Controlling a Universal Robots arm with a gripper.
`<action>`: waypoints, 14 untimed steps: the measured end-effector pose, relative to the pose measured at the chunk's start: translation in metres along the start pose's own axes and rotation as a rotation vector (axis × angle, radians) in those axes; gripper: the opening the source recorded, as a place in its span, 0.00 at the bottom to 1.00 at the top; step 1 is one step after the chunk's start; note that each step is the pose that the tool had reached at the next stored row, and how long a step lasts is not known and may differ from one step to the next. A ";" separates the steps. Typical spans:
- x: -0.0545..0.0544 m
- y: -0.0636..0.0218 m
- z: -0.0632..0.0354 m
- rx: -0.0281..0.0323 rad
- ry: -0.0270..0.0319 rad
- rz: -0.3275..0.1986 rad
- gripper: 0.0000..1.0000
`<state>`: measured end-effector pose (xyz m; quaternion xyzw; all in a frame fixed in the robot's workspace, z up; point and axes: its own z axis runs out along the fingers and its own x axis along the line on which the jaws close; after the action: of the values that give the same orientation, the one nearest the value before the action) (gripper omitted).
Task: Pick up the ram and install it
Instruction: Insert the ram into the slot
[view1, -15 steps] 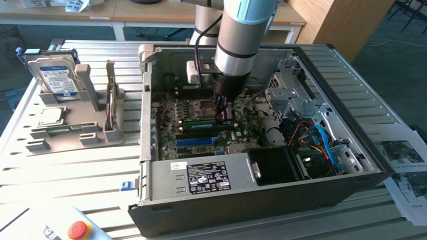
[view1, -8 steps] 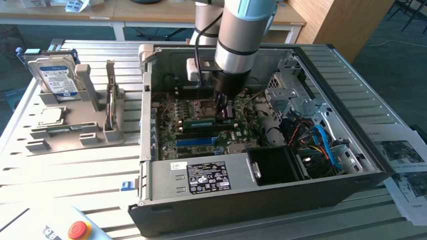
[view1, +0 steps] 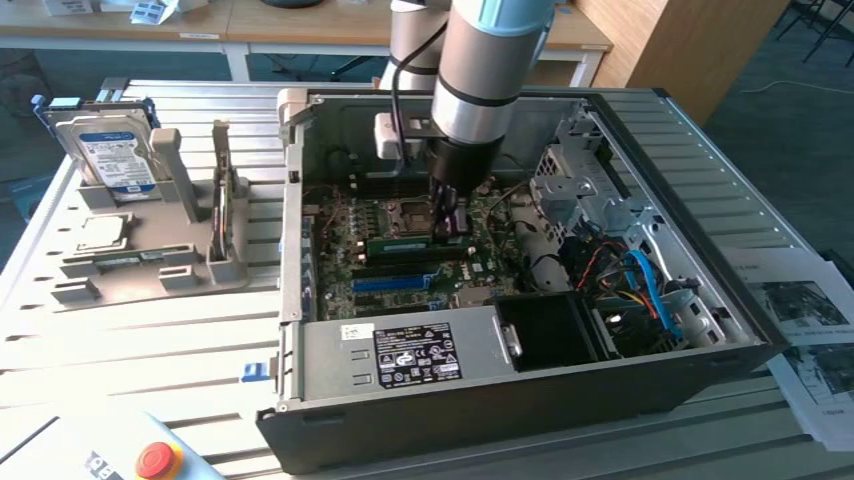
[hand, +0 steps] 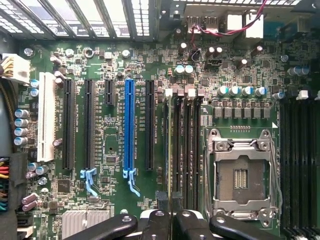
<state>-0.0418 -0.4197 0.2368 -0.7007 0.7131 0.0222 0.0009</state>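
Hidden and cut-off parts around the open computer case (view1: 534, 410)

In the exterior view the robot arm (view1: 487, 60) runs out past the top edge, the gripper (view1: 451, 228) covers part of the ram (view1: 400, 244), and the power supply hides the motherboard's (view1: 387, 285) nearest strip. Print on the power supply label (view1: 416, 355) and on the hard drive (view1: 114, 150) is too small to read. The red button (view1: 158, 461) and printed sheets (view1: 814, 340) are cut by the frame. In the wrist view the ram stands edge-on between 2 fingers (hand: 162, 202), so its chips and label are hidden and whether it sits in its slot cannot be told. The picture's edge crops the heatsink (hand: 85, 220).
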 end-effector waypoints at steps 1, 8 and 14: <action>0.000 -0.0002 0.0000 0.0000 -0.0002 0.000 0.12; 0.001 -0.0011 0.0000 -0.0050 -0.0005 0.000 0.12; 0.001 -0.0028 -0.0001 -0.0145 -0.0011 0.000 0.12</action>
<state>-0.0390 -0.4207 0.2368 -0.7005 0.7131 0.0277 -0.0038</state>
